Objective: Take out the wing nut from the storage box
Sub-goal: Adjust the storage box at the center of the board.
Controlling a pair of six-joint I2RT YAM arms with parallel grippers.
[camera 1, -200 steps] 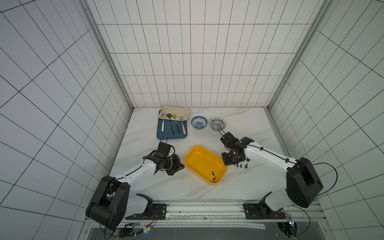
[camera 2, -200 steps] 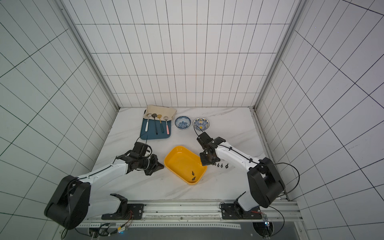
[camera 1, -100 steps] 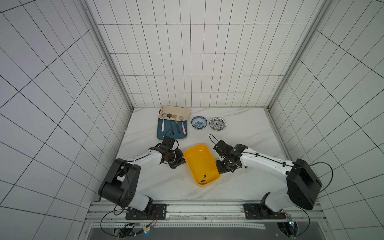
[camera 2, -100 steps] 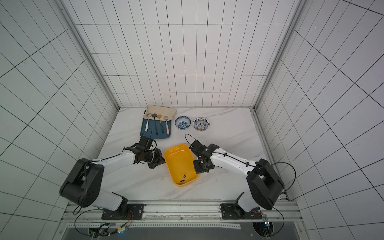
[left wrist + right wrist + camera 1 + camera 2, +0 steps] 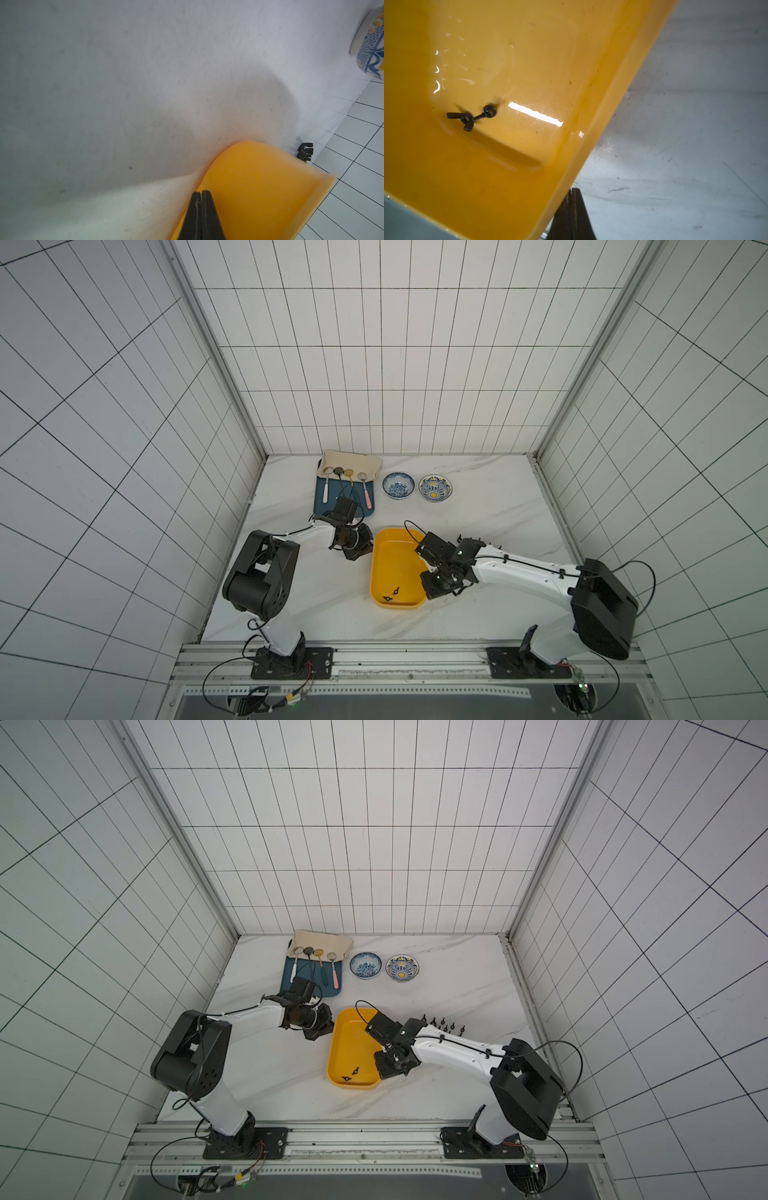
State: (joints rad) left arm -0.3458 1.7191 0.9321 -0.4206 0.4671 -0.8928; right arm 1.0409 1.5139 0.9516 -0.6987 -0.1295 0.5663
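The yellow storage box [image 5: 395,560] [image 5: 353,1040] lies lengthwise at mid-table. Two black wing nuts [image 5: 392,593] [image 5: 351,1075] rest touching each other inside, near its front end; the right wrist view shows them [image 5: 467,119] on the glossy floor of the box [image 5: 529,62]. My left gripper [image 5: 365,549] [image 5: 201,192] is shut and empty, its tips against the box's far left corner [image 5: 259,187]. My right gripper [image 5: 430,595] [image 5: 572,190] is shut and empty, low on the table against the outside of the box's right wall near the front.
Several more wing nuts [image 5: 442,1023] [image 5: 305,151] stand in a row on the marble right of the box, behind my right arm. At the back are a dark-blue tray [image 5: 320,506] with spoons, a beige cloth [image 5: 353,460] and two patterned bowls [image 5: 398,485] [image 5: 435,488].
The box has turned from a diagonal lie to lengthwise. My left gripper moved back, to its far corner. My right gripper moved left and forward along its right wall.
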